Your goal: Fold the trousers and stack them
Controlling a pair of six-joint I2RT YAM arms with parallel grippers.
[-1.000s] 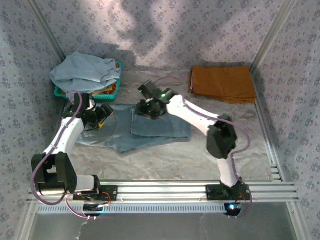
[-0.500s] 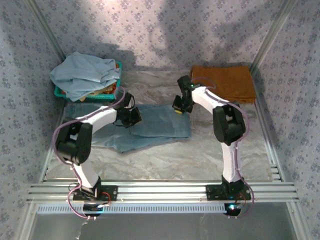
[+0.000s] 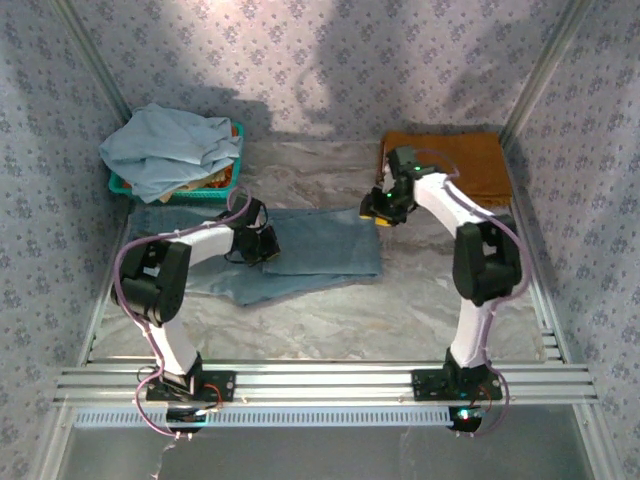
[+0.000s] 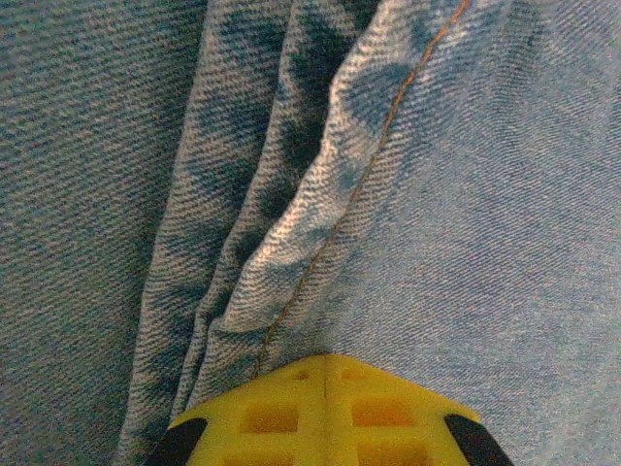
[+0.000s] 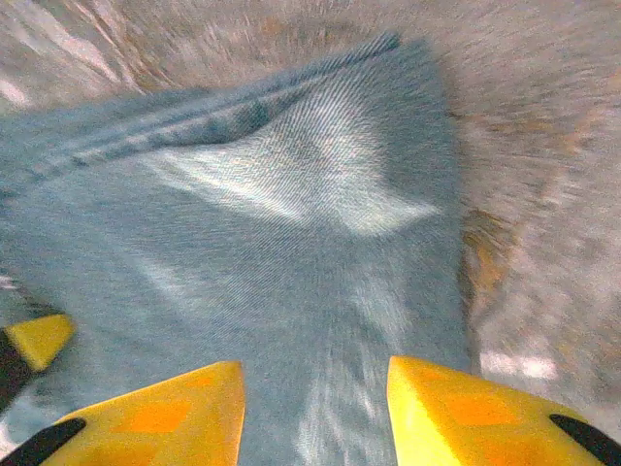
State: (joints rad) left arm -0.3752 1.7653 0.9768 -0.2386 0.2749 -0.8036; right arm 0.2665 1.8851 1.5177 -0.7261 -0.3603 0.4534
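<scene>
Trousers of faded mid-blue denim lie folded and flat on the table, left of centre, between the two arms.

At the far left rear a teal basket holds a heap of paler grey-blue cloth that spills over its rim. Just in front of it, the left gripper is down on the middle of the trousers. In the left wrist view its yellow fingers are clenched together with no gap between them, and a raised ridge of denim with an orange-stitched seam runs right up to their tips. Whether any cloth is nipped between them cannot be told.

Further right, the right gripper hangs at the far right corner of the trousers. The right wrist view is blurred, yet its two yellow fingers plainly stand apart. They are released, with denim showing in the gap and bare table surface just to the right of the cloth's edge.

At the right rear, well apart from the trousers, lies a flat, folded rust-orange cloth.
</scene>
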